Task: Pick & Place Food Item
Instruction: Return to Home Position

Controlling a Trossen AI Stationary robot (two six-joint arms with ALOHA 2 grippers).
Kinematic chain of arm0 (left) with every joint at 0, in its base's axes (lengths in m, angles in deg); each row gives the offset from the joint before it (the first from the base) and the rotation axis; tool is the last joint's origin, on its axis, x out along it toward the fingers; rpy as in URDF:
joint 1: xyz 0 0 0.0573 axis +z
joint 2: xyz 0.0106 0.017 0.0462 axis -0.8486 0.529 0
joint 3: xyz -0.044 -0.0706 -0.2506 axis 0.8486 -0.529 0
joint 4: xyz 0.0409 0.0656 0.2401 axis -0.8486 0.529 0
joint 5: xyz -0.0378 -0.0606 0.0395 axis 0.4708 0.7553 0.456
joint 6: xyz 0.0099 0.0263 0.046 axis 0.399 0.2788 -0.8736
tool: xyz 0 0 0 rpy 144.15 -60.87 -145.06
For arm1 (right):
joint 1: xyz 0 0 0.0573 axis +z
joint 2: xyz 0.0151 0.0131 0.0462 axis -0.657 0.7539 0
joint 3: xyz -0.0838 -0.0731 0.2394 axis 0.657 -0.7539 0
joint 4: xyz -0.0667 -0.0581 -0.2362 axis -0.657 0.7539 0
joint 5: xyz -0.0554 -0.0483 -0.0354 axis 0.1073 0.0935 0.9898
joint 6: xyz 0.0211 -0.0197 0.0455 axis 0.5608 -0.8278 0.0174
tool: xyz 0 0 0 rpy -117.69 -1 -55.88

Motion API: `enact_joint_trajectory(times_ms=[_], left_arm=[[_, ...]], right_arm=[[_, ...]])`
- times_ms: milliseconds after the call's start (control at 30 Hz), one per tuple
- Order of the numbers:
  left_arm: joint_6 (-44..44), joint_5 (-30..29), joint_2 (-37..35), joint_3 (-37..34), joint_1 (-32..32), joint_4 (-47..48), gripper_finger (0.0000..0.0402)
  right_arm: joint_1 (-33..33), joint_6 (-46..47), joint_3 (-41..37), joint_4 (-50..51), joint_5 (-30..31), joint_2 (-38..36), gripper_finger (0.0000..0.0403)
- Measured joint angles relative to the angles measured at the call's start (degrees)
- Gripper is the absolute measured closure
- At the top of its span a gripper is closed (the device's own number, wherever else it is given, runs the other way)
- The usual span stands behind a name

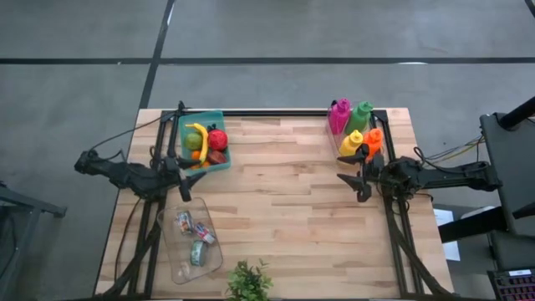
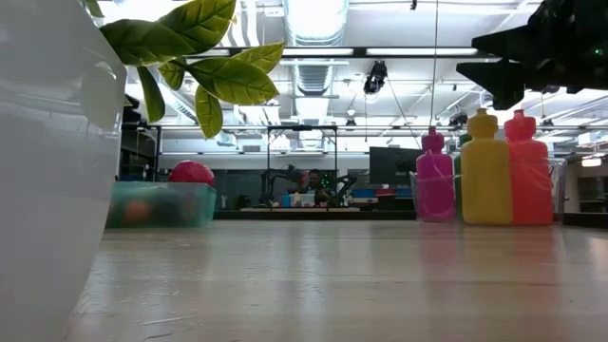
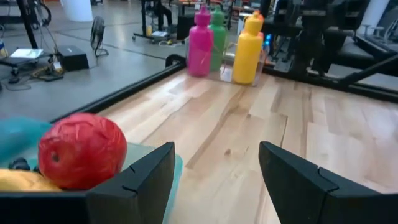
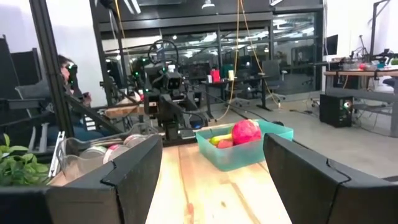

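Cans (image 1: pixel 194 237) lie in the clear bin (image 1: pixel 171 261) at the table's (image 1: pixel 284 209) 7 o'clock. Left gripper (image 1: pixel 185 178) hovers at 9 o'clock, fingers wide and empty. Right gripper (image 1: pixel 351 172) hovers at 3 o'clock, equally wide.

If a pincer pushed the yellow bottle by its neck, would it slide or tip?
Probably tip: the yellow bottle stands upright, tall over a narrow base. It would likely knock the orange bottle close beside it. Its plastic looks smooth, so a grip may slip.
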Motion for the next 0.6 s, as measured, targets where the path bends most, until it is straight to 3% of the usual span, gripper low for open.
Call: enact_joint_trajectory(times_ms=[200, 400, 600], left_arm=[[4.78, -0.02, 0.29, -1.47, 0.04, -1.26, 0.0166], [4.93, 0.01, 0.35, -1.47, 0.04, -1.23, 0.0166], [4.93, 0.0, 0.35, -1.47, 0.04, -1.19, 0.0166]], right_arm=[[0.0, 0.68, 0.0, 1.24, -0.32, -1.32, 0.0126], [0.0, 5.44, 0.0, 8.88, -5.75, -6.47, 0.0126], [-0.02, 5.81, 0.0, 13.36, -3.36, -14.04, 0.0126]])
